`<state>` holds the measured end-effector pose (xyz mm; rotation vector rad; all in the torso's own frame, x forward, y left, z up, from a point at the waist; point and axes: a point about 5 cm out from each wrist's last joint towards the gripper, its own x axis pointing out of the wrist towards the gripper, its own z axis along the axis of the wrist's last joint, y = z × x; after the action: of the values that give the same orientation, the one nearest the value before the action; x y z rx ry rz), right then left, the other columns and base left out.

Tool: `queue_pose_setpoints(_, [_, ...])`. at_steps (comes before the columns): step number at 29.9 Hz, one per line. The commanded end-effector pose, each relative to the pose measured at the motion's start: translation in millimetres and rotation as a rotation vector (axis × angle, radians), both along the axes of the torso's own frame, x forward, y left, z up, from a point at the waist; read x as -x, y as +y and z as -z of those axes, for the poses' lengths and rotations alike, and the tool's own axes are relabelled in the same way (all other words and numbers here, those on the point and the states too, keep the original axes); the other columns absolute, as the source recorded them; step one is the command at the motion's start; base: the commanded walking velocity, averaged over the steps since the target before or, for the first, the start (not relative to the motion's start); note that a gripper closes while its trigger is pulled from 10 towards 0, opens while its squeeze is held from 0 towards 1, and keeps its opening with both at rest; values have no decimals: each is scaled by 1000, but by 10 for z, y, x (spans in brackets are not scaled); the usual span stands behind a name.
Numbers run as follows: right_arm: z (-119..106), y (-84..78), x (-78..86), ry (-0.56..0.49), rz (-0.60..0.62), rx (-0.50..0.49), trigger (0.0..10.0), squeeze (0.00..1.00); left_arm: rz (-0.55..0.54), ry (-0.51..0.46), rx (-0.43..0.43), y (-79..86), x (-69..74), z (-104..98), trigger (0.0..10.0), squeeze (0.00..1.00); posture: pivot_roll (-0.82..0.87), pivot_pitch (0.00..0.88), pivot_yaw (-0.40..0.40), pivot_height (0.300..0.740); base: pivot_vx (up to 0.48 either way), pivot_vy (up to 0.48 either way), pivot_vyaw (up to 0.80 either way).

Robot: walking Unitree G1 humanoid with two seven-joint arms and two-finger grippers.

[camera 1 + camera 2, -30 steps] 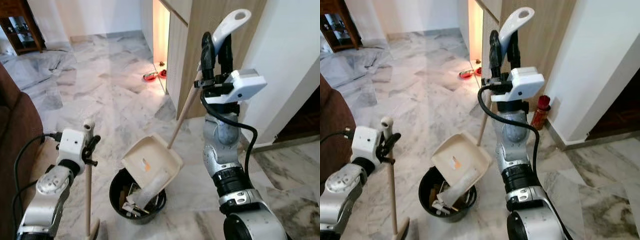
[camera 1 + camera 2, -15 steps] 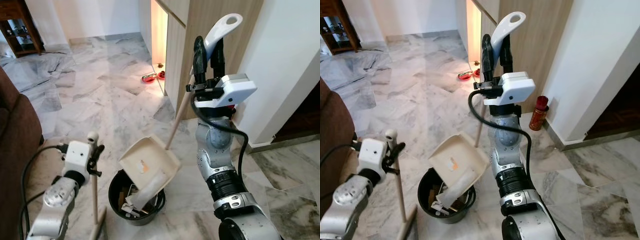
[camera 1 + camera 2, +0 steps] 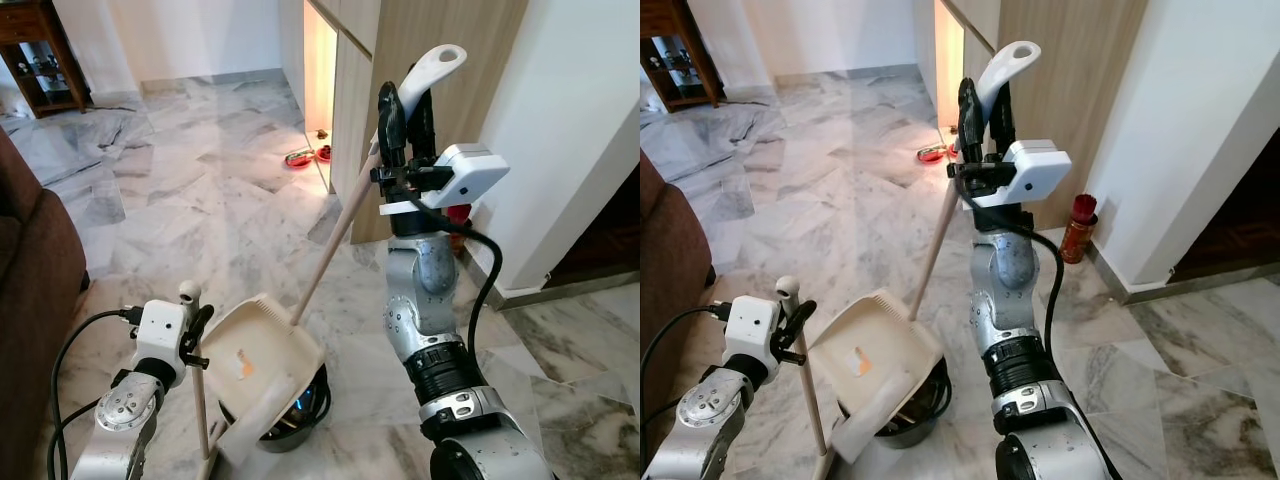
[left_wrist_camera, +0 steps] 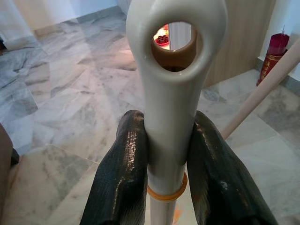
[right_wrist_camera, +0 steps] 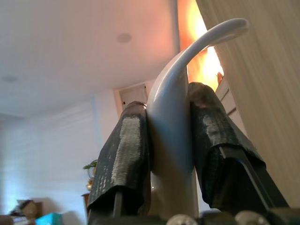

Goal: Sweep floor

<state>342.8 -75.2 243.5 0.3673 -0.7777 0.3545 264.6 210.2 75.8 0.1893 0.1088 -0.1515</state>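
1. Grey-veined white marble floor (image 3: 200, 190) spread across the room, with a dark brown sofa (image 3: 30, 260) along its left edge and a tall light-wood cabinet (image 3: 400, 60) at its far right side.
2. Cream plastic dustpan (image 3: 262, 362) tilted over a black round bin (image 3: 300, 405) on the near floor, rim touching the bin's top; orange mark visible on its inner face.
3. Long pale wooden dustpan handle (image 3: 335, 240) slanting up from the pan to a white looped grip (image 5: 187, 70).
4. Right gripper (image 3: 403, 105) raised high before the cabinet, fingers (image 5: 124, 154) clenched on that white grip from both sides.
5. Slim wooden broom stick (image 3: 200, 410) standing near upright just left of the dustpan, capped by a white looped end (image 4: 176, 61).
6. Left gripper (image 3: 192, 325) low at the near left, fingers (image 4: 124, 173) clamped on the broom stick below the loop.
7. Small red cylindrical container (image 3: 1078, 225) on the floor by the white wall, well apart from the bin.
8. Red items (image 3: 305, 155) at the cabinet's foot, too small to tell.
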Motion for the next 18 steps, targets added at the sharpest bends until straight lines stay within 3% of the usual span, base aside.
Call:
queue_pose_setpoints(1, [-179, 30, 17, -51, -34, -60, 10000, 0, -3, 4, -23, 26, 17, 29, 10000, 0, 113, 0, -5, 740, 0, 0, 0])
queue_pose_setpoints(10, [-189, 69, -28, -14, -101, -60, 10000, 0, -3, 5, -21, -5, 24, 79, 10000, 0, 116, 0, -15, 740, 0, 0, 0])
queue_pose_setpoints(18, [-180, 55, -36, -18, -88, -26, 10000, 0, -2, -1, -25, -27, 21, 94, 10000, 0, 113, 0, -17, 740, 0, 0, 0])
